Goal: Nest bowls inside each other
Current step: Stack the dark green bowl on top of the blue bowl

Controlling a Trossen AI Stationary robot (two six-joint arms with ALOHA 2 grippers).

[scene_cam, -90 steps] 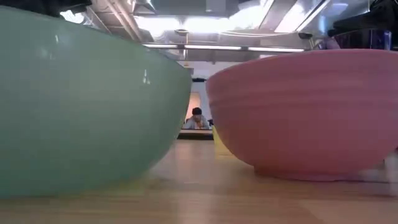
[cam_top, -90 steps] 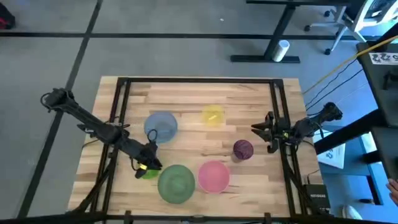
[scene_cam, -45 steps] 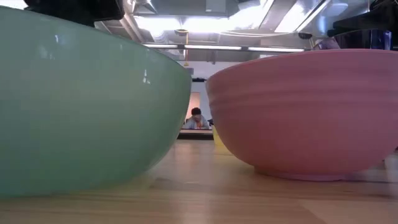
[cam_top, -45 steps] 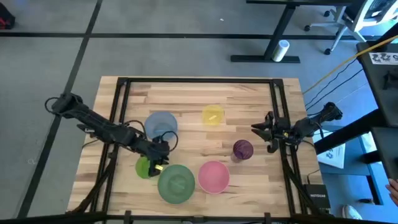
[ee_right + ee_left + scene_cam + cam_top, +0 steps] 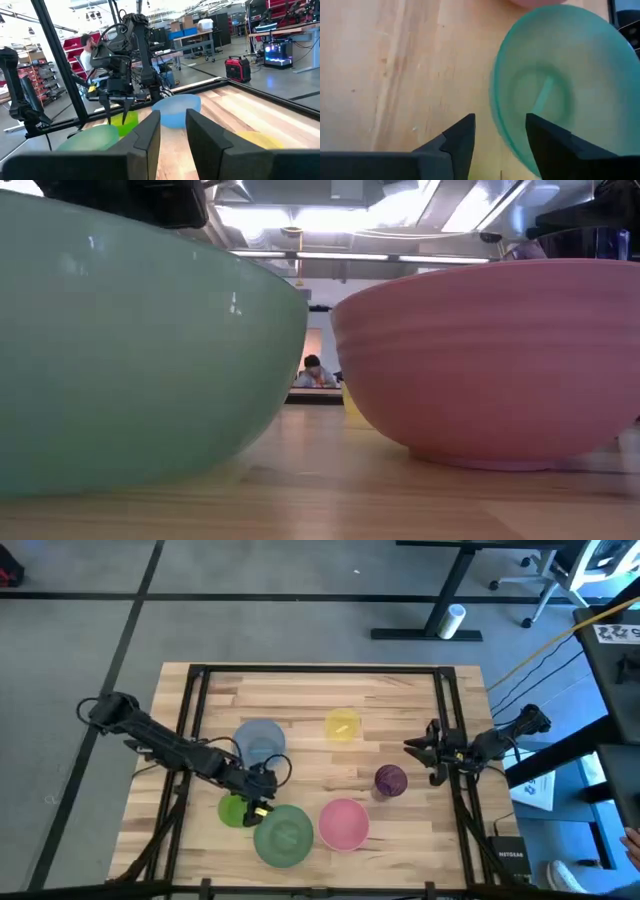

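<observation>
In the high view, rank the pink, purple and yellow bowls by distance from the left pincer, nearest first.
1. Pink bowl, front middle, just past the left pincer.
2. Yellow bowl, toward the back.
3. Purple bowl, right side.

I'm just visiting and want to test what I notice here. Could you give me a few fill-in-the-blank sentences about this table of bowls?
1. The left gripper hovers with open fingers by the rim of the ____ bowl.
2. The bowl nearest the right gripper is dark ____.
3. In the low view, the teal-green bowl stands beside the ____ bowl.
4. The number of bowls already nested is ____.

Missing words: teal-green; purple; pink; zero
</observation>
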